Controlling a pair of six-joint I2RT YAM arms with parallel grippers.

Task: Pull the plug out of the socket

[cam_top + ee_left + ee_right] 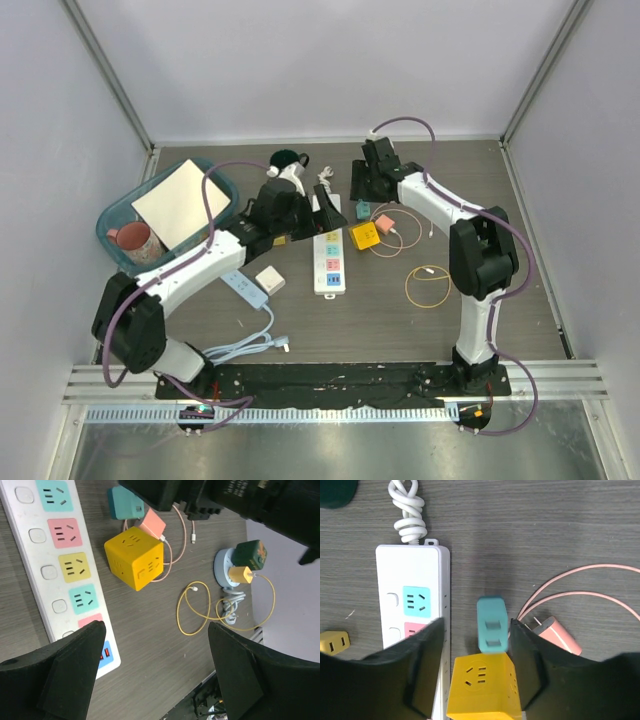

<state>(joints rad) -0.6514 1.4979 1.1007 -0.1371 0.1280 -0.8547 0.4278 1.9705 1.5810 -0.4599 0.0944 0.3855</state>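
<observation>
The dark wood-grain table [500, 300] fills the space in front of me. At its far left sits a blue basin [104, 222] holding a white sheet [182, 202] and a pink cup [133, 240]. Down the middle lies the white power strip [329, 262], its coloured outlets facing up. My left hand [156, 630] hangs above it, released, fingers spread wide with nothing between them. Just right of the strip stands the yellow cube socket [482, 685]. The teal plug [492, 625] is at the cube's far side, its end meeting the cube's top edge in my right wrist view. I cannot tell whether it is seated in the cube or only lying against it. My right hand [477, 622] is down over the plug, released, one finger on each side, with a clear gap on the strip side. A pink charger [559, 636] lies just beside the cube, prongs bare, its pink cable curving away. Nearer to me, well apart, lies a loop of thin yellow cable [428, 285].
</observation>
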